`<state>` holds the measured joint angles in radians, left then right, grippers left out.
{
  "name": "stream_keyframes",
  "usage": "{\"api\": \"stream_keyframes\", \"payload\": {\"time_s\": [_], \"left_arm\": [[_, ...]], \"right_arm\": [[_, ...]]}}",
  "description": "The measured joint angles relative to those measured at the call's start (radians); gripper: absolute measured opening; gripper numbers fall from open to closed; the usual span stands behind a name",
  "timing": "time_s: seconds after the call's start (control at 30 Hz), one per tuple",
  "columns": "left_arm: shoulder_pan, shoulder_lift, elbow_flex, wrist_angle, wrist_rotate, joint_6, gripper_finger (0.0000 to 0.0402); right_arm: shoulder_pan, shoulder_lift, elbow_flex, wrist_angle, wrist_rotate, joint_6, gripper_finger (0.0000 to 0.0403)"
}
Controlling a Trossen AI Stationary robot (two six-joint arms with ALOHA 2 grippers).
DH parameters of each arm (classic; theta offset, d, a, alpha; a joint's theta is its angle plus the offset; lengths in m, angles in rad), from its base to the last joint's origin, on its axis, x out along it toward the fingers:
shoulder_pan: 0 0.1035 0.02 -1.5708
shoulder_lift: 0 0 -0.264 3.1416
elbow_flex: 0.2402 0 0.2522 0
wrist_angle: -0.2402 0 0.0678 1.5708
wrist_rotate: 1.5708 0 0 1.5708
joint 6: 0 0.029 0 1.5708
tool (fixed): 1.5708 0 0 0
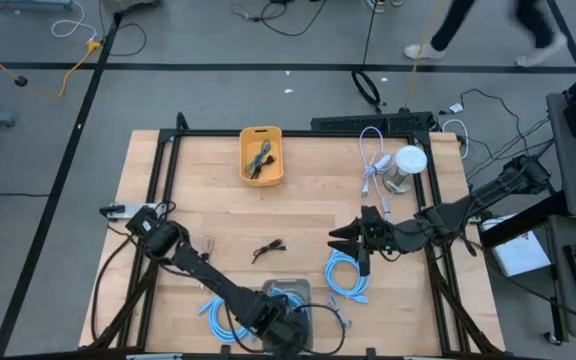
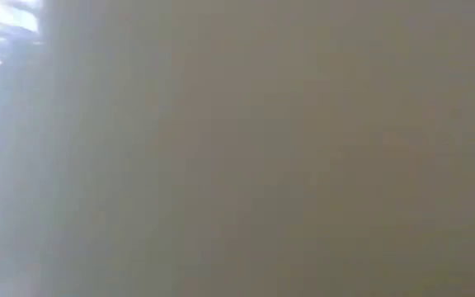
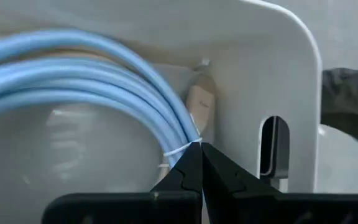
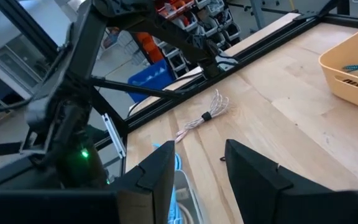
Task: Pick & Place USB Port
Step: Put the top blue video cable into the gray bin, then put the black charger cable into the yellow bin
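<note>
The left gripper (image 3: 201, 163) was down over the pale grey bin (image 1: 286, 297) at the near edge of the tabletop (image 1: 208, 200), its fingers clenched together with the tips meeting at a white tie on a coiled light blue cable (image 3: 86, 81) lying inside that bin. The coil was clamped between them at the tie. A beige connector (image 3: 201, 102) lay just beyond the fingertips, against the bin's wall.

The right gripper (image 4: 197, 165) hung above the middle of the tabletop, fingers parted and holding nothing. Below it lay another blue cable coil (image 1: 348, 278).

A small dark cable bundle (image 1: 267, 249) rested on bare wood between the two arms. The yellow tray (image 1: 261, 172) at the far side held dark cables. The low view showed nothing identifiable.
</note>
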<state>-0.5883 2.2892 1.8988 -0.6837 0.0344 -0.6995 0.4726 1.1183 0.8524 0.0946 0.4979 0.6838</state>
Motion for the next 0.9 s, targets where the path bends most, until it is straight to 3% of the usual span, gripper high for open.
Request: {"api": "stream_keyframes", "payload": {"time_s": [0.33,0.7,0.8,0.9], "left_arm": [[0.016,-0.087,0.005,-0.017,-0.055,0.012,0.0],[0.052,-0.349,0.007,-0.031,-0.287,0.017,0.0005],[0.062,-0.407,0.008,-0.106,-0.301,-0.036,0.0016],[0.061,-0.435,0.008,-0.294,-0.343,-0.098,0.0034]], "right_arm": [[0.001,0.0,0.0,0.006,0.005,0.0,0.0134],[0.001,0.0,0.0,-0.084,-0.006,0.041,0.0134],[0.007,0.0,0.0,-0.104,-0.024,0.059,0.0134],[0.008,0.0,0.001,-0.164,-0.032,0.084,0.0134]]}}
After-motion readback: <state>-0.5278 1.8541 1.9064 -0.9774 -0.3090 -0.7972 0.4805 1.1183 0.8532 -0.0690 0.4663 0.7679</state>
